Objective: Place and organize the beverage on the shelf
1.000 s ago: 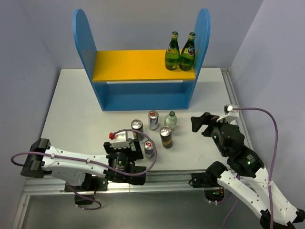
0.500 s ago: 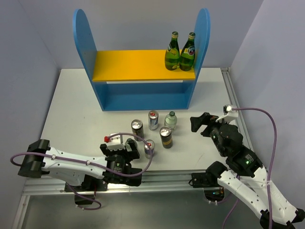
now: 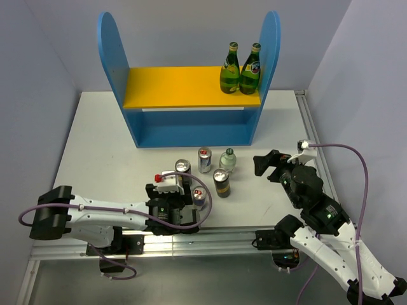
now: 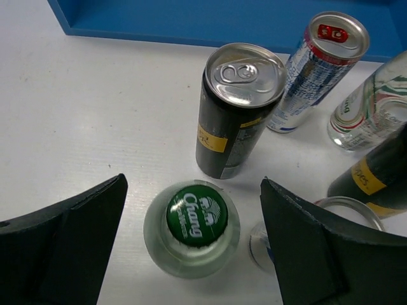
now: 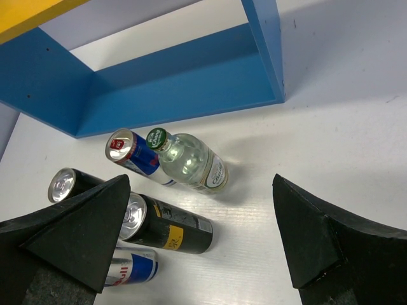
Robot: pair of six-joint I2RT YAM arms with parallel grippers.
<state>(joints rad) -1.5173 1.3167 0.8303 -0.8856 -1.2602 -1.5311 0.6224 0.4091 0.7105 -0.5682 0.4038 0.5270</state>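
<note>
This looks like a robot lab: a left arm (image 3: 102,216) and a right arm (image 3: 321,213) stand at a white table (image 3: 95,140) between bare walls (image 3: 38,57).

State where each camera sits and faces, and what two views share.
Top external: above and behind, looking down on shelf, left arm, right arm.
Left wrist: faces down at a green-capped bottle between the left fingers.
Right wrist: faces the shelf's base, right fingers at both lower corners.
Both wrists share the red-tabbed can.

White links, black joints on left arm (image 3: 102,215) and right arm (image 3: 331,254); purple cables (image 3: 337,145) looped alongside; matte black wedge-shaped fingers (image 4: 60,248).
</note>
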